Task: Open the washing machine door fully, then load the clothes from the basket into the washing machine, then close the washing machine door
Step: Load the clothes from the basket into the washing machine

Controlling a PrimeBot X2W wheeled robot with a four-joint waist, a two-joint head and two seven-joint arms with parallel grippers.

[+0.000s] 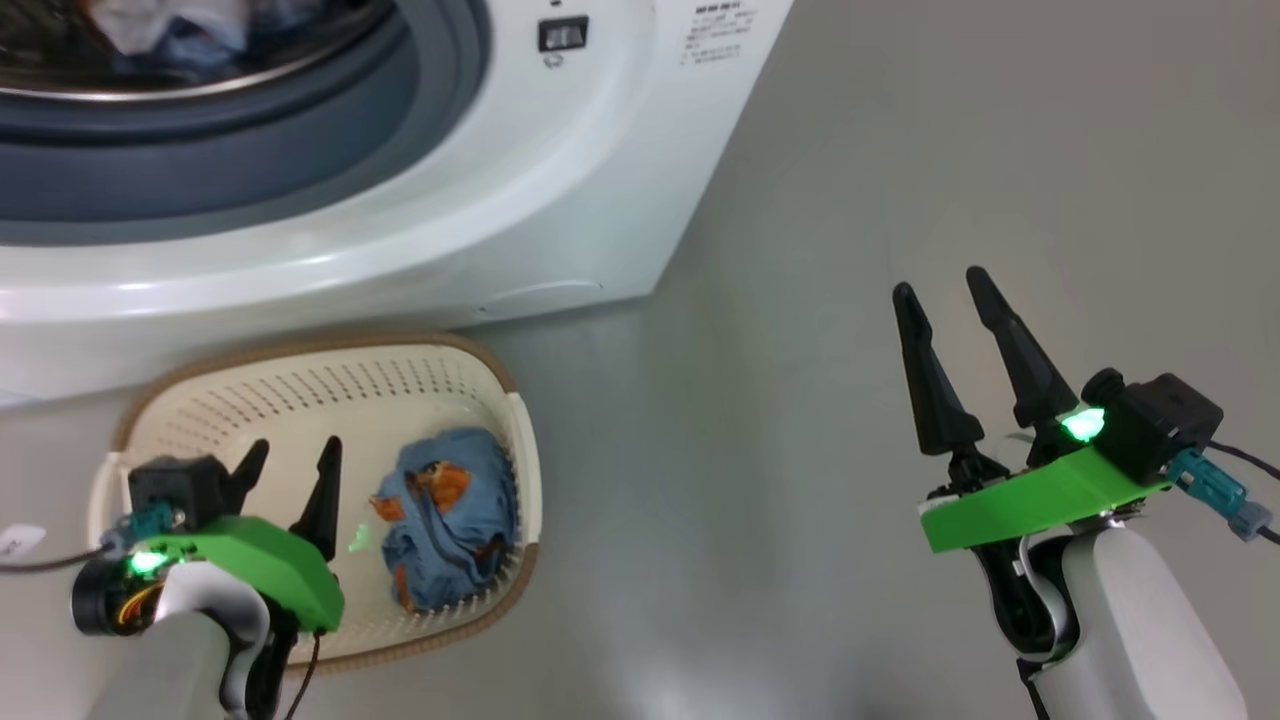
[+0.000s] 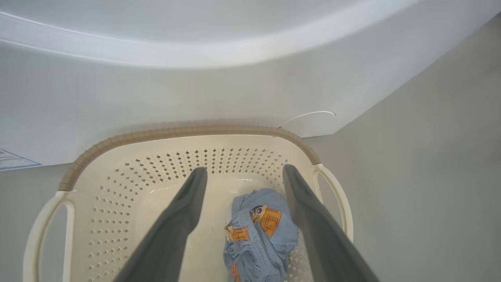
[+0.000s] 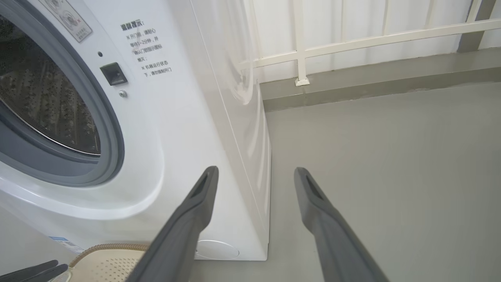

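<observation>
- The washing machine (image 1: 560, 200) fills the upper left of the head view. Its round mouth is uncovered.
- A grey rubber door seal (image 1: 300, 170) rings the perforated steel drum (image 1: 60, 75). Some bluish and pale cloth (image 1: 170, 30) lies inside the drum.
- The machine's right front corner runs straight down to the grey floor (image 1: 800, 500). To the right of that edge the floor is a broad bare stretch.
- The basket (image 1: 300, 352) sits on the floor just in front of the machine's lower front panel. Its brown far rim is close under the panel, but I cannot tell whether the two touch.
- The clothes (image 1: 450, 515) are a crumpled light blue bundle with orange-brown patches. They lie in the basket's right half, against its right wall, and the cream bottom of the left half is bare.
- The left pincer (image 1: 297, 443) hangs over the basket's left half, inside the line of the rim. Its two dark fingers are apart and hold nothing.
- In the left wrist view the bundle shows between those fingers, partly behind the right-hand one.
- The right pincer (image 1: 939, 281) is well apart to the right, over bare floor and past the machine's corner. Its fingers are spread and it is empty.
- The right wrist view looks along the machine's side panel. Beyond it a white railing (image 3: 352, 39) stands on a low kerb at the floor's far edge.
</observation>
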